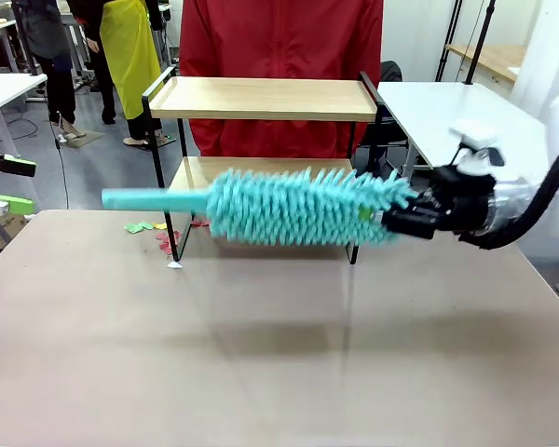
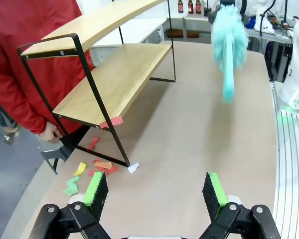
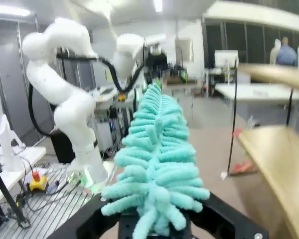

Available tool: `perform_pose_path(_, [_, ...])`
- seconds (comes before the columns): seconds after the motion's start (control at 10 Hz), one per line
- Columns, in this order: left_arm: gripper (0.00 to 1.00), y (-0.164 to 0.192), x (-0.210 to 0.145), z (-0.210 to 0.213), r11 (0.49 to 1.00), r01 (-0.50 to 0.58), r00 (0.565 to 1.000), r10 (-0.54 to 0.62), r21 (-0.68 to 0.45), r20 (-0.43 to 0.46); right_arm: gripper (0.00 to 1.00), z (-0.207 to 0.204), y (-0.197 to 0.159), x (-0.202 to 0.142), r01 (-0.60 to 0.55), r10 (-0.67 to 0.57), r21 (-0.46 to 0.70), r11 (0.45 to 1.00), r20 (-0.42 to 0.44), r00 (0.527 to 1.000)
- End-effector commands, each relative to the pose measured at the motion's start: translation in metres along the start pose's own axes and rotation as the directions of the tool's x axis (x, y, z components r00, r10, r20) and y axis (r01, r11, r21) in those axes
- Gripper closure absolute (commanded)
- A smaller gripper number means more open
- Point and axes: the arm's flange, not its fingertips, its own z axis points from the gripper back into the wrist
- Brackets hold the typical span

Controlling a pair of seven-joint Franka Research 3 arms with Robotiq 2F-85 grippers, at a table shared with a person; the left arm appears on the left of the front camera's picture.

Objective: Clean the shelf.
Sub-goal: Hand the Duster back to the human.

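1. Right end effector (image 1: 391,222): clenched on the fluffy end of a teal duster (image 1: 298,207), held level above the worktop (image 1: 279,354), plain handle pointing away from the fingers toward the robot's left.
2. Shelf (image 1: 261,98): just beyond the right end effector, at the far edge of the worktop; duster head overlapping the front of the lower board in the front view, contact with the board not discernible.
3. Left end effector (image 2: 157,191): released, green pads (image 2: 94,188) wide apart, nothing between them, poised over bare worktop.
4. Paper scraps (image 2: 102,165): red, orange, yellow and green, lying ahead and to the left of the left end effector, around the nearest shelf leg; one red scrap (image 2: 112,122) on the corner of the lower board.
5. Person in a red top (image 1: 279,37): standing directly behind the shelf, beyond both end effectors; one hand (image 2: 50,133) hanging beside the shelf frame.
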Motion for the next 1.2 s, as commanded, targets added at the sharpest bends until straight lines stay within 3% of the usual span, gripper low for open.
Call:
perform_pose_path(0.0, [0.00,0.003,-0.001,-0.002,1.000,0.024,0.999,-0.024,0.010,0.033,0.84,0.017,0.024,0.029,-0.079,0.091,-0.071,0.994,0.172,0.981])
perform_pose_path(0.2, [0.00,0.003,-0.001,-0.002,1.000,0.024,0.999,-0.024,0.010,0.033,0.84,0.045,0.040,0.064,-0.083,0.181,-0.259,0.962,0.381,0.907])
perform_pose_path(0.3, [0.00,0.003,-0.001,-0.002,1.000,0.024,0.999,-0.024,0.010,0.033,0.84,0.061,0.050,0.079,-0.089,0.258,-0.378,0.922,0.427,0.867])
perform_pose_path(0.5, [0.00,0.003,-0.001,-0.002,1.000,0.024,0.999,-0.024,0.010,0.033,0.84,0.087,0.064,0.092,-0.079,0.395,-0.629,0.773,0.380,0.837])
perform_pose_path(0.7, [0.00,0.003,-0.001,-0.002,1.000,0.024,0.999,-0.024,0.010,0.033,0.84,0.111,0.080,0.093,-0.051,0.468,-0.794,0.606,0.304,0.830])
perform_pose_path(0.9, [0.00,0.003,-0.001,-0.002,1.000,0.024,0.999,-0.024,0.010,0.033,0.84,0.137,0.094,0.088,-0.014,0.456,-0.918,0.397,0.184,0.871])
perform_pose_path(1.1, [0.00,0.003,-0.001,-0.002,1.000,0.024,0.999,-0.024,0.010,0.033,0.84,0.155,0.101,0.077,0.002,0.356,-0.965,0.261,0.098,0.929])
